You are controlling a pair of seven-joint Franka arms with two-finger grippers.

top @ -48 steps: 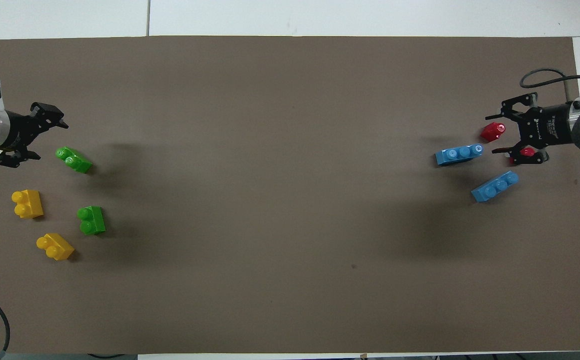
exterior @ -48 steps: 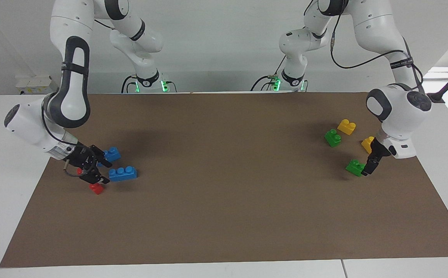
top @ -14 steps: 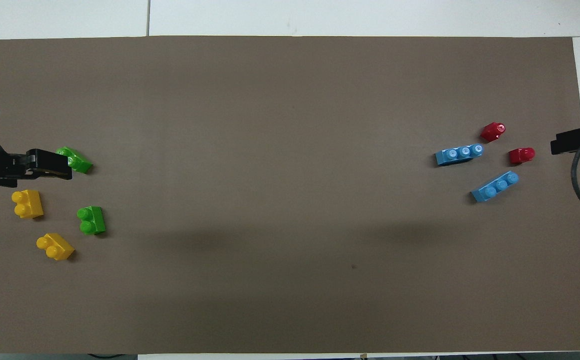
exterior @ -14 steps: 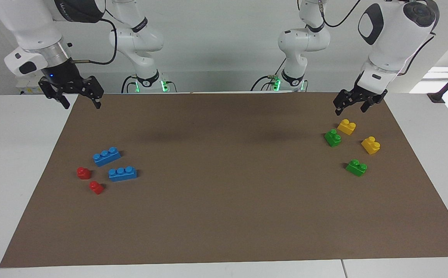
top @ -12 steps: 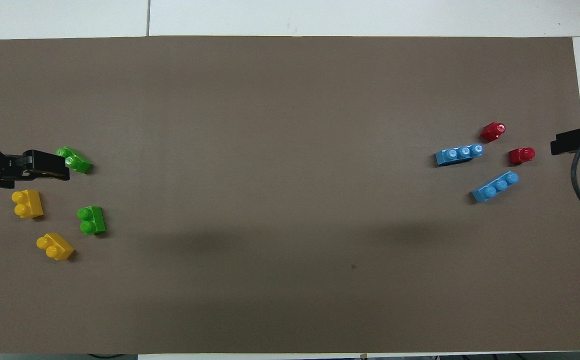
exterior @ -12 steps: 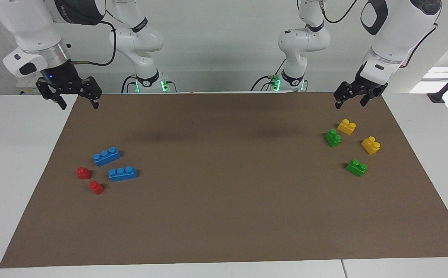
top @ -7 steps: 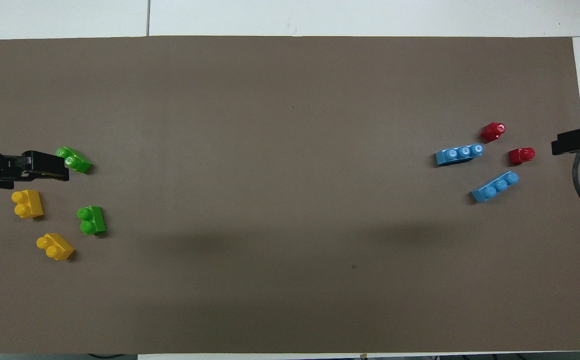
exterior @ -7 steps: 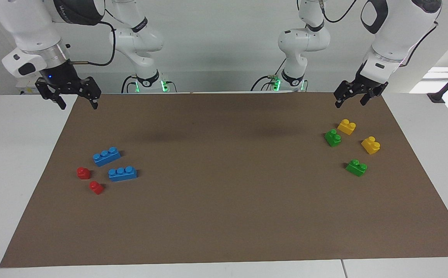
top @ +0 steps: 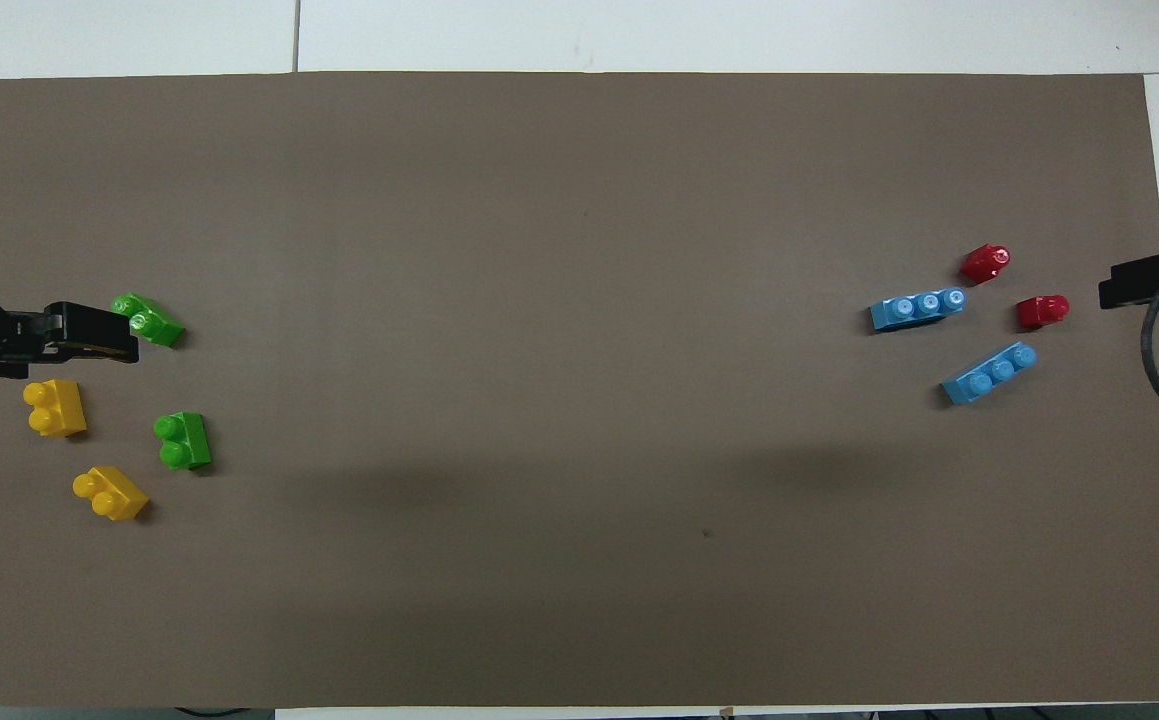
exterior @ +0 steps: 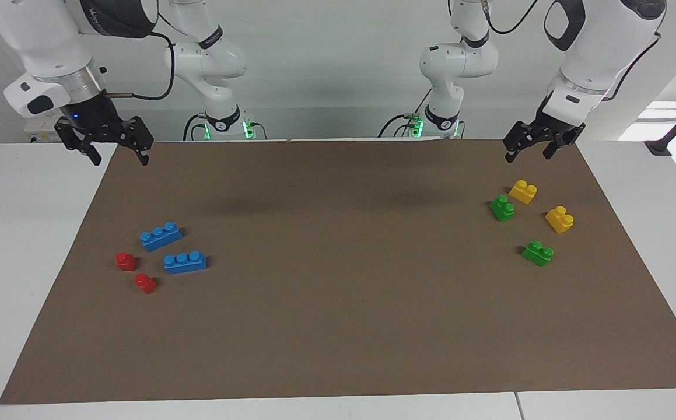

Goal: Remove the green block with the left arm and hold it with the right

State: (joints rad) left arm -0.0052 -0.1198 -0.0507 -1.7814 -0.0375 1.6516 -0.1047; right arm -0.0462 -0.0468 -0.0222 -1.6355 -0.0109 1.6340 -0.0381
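Observation:
Two green blocks lie on the brown mat toward the left arm's end: one farther from the robots, one nearer. My left gripper is open and empty. It hangs high over the mat at the left arm's end, above the yellow and green blocks and touching none. My right gripper, with the blue light, is open and empty, raised over the middle of the mat's edge at the right arm's end.
Two yellow blocks lie beside the green ones. Two blue three-stud bricks and two small red blocks lie toward the right arm's end. The brown mat covers the table.
Since 3.3 s ago both grippers have risen from down among the blocks to high over the mat's two ends. No block has moved. In the last second almost nothing changed.

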